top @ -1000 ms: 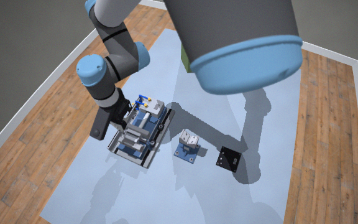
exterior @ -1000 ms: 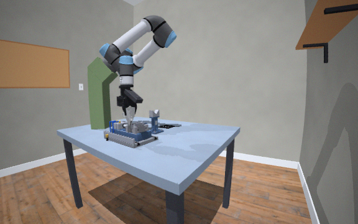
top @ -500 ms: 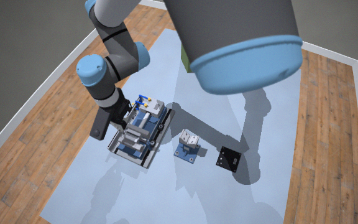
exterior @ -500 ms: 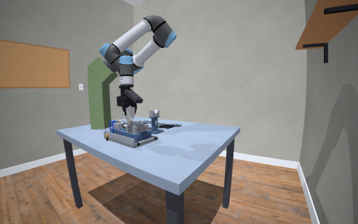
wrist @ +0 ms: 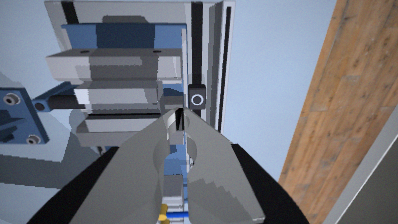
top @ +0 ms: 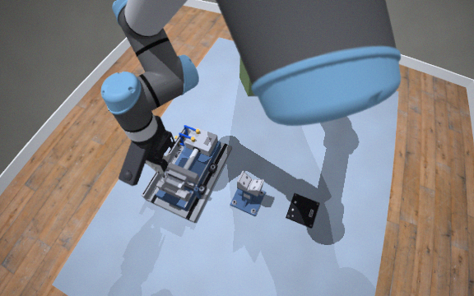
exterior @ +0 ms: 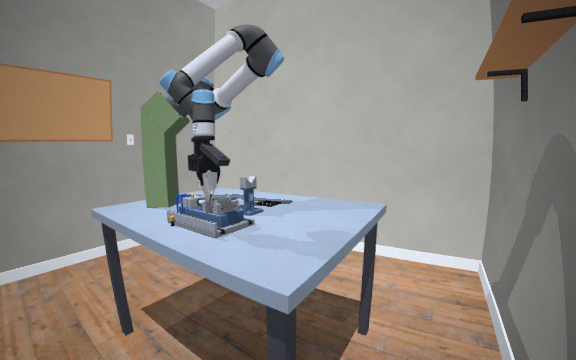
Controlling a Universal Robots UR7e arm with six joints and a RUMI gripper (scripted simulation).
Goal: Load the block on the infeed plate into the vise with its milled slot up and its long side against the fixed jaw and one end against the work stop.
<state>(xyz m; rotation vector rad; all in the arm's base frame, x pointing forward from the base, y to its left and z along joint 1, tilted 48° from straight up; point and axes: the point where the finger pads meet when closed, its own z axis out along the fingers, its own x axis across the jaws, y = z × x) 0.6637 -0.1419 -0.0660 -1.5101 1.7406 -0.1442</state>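
The fingers (top: pixel 163 165) (exterior: pixel 208 209) are clenched on nothing, their tips near the free end of the grey metal block (top: pixel 172 183) (wrist: pixel 117 95), which lies ahead and to one side of them, between the vise jaws. End seating seems the step in hand: the block should be nudged low and straight toward the short dark rod stop (wrist: pixel 65 102), with contact along the grey fixed jaw (top: pixel 177 192) (wrist: pixel 117 66) preserved and tilting avoided.
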